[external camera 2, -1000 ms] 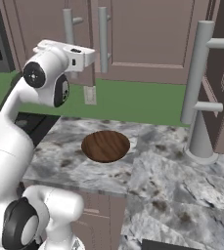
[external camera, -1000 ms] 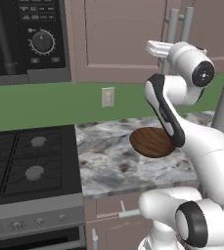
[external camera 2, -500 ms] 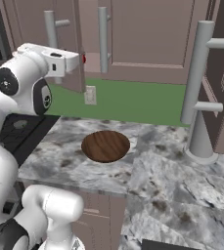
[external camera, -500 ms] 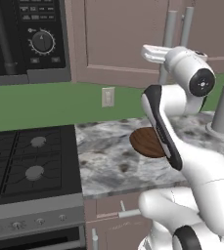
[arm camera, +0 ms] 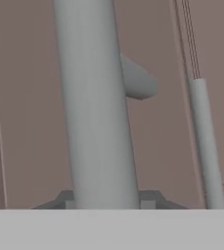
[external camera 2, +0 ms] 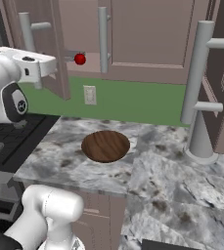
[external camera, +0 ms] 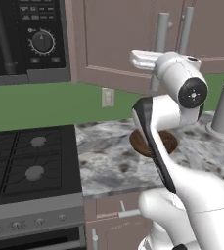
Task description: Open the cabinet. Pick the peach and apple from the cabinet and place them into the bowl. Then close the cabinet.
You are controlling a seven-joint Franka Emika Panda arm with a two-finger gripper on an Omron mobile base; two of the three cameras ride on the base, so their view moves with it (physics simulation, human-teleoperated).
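Hand view: the hand (arm camera: 106, 202) is seen clamped on the upright grey bar handle (arm camera: 96, 107) of the cabinet (external camera 2: 147, 34), whose left door (external camera 2: 45, 44) is swung partly outward above the countertop (external camera 2: 147, 171).

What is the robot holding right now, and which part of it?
The gripper is shut on the cabinet's left door handle, a vertical grey bar, with that door swung partly open.
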